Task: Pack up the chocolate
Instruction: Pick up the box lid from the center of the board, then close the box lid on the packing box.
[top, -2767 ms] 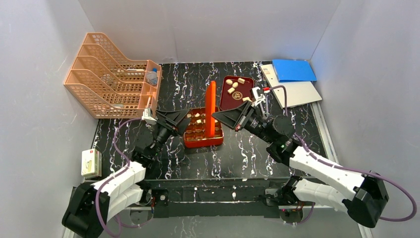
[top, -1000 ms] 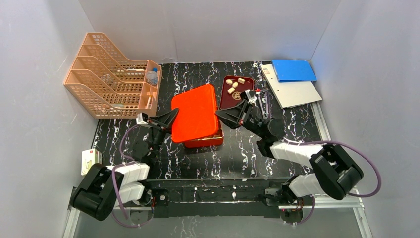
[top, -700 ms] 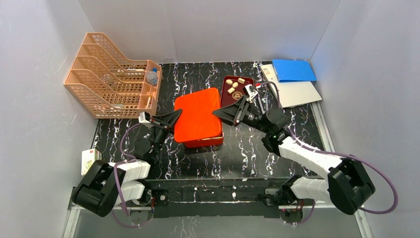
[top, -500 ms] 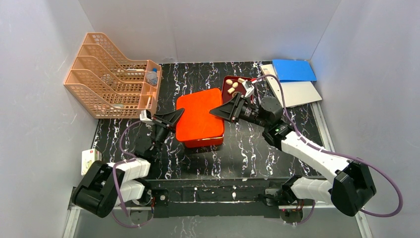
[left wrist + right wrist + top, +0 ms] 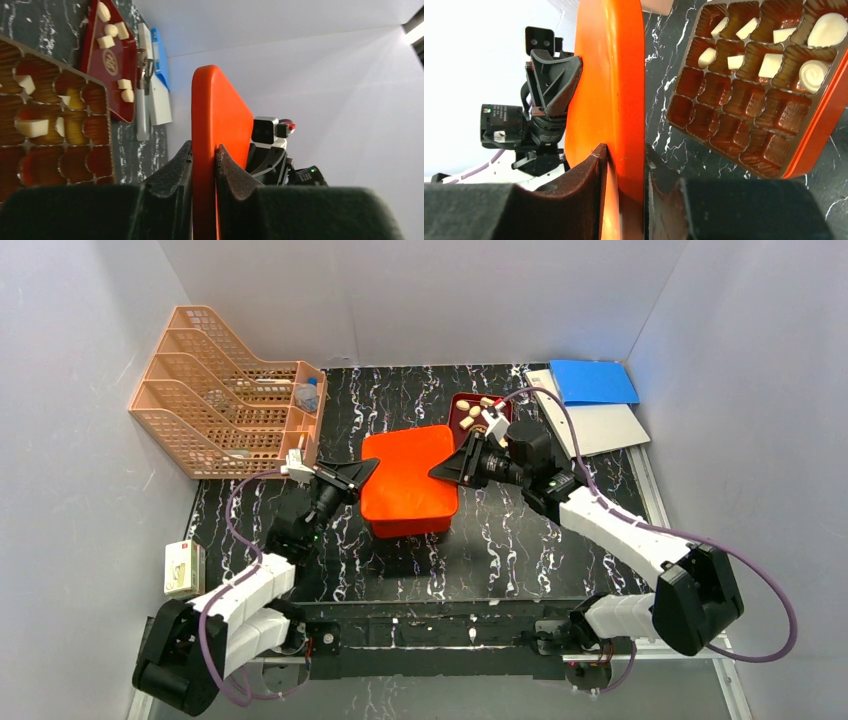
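An orange-red lid point(image 5: 410, 482) hangs flat between my two grippers, above the compartmented box, which it hides from the top camera. My left gripper point(image 5: 360, 473) point(image 5: 204, 150) is shut on the lid's left edge point(image 5: 215, 115). My right gripper point(image 5: 447, 468) point(image 5: 624, 150) pinches the opposite edge point(image 5: 616, 75). The right wrist view shows the open box point(image 5: 744, 95) below, with pale chocolate point(image 5: 826, 30) in its far cells and the near cells bare. More chocolate point(image 5: 478, 408) point(image 5: 106, 41) lies in the dark red tray point(image 5: 456, 405) point(image 5: 112, 95) behind the box.
A peach mesh file organiser point(image 5: 230, 390) stands at the back left. A blue folder point(image 5: 592, 382) and white sheets point(image 5: 605, 428) lie at the back right. A small white box point(image 5: 183, 568) sits at the near left edge. White walls close in three sides.
The lid stood upright on the box, then tipped down to lie flat and drifted right over it. My right gripper let go and took hold again on the lid's right edge.
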### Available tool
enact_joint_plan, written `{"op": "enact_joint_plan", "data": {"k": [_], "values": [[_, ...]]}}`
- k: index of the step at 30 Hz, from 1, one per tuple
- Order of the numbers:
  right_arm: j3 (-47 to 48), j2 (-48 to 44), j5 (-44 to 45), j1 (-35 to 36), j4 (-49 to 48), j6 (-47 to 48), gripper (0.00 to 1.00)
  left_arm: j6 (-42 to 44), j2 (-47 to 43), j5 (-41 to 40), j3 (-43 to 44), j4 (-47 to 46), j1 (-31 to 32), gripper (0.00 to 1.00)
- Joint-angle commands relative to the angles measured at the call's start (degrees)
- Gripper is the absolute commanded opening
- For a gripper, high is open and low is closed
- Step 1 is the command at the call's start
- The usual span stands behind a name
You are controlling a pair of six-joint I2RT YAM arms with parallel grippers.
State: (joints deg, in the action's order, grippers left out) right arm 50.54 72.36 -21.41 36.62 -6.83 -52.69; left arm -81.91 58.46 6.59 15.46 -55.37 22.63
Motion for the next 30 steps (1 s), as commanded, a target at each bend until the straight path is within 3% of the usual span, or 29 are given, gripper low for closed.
{"op": "enact_joint_plan", "data": {"k": [1,7,22,27,30], "values": [[4.14,3.67,-0.26,-2.41,-1.94,5.20,0.28,13.05,-2.88,-3.46,4.19,20.83,-0.04,0.00],[5.29,9.76,-3.81,-5.23,-4.46,6.66,0.18,15.90,-0.78,-7.23,4.74,26.46,-0.07,0.01],[2.76,20.22,-12.54,-9.83,-16.50,4.38,0.18,18.44,6.32,-10.48,2.24,26.40,-0.31,0.09],[1.77,23.74,-15.43,-10.85,-22.53,1.37,0.18,18.33,5.61,-12.55,-0.28,26.80,-0.48,0.16],[1.20,25.70,-16.73,-11.21,-25.74,-0.24,0.18,18.27,5.12,-13.50,-1.63,26.77,-0.70,0.27]]}}
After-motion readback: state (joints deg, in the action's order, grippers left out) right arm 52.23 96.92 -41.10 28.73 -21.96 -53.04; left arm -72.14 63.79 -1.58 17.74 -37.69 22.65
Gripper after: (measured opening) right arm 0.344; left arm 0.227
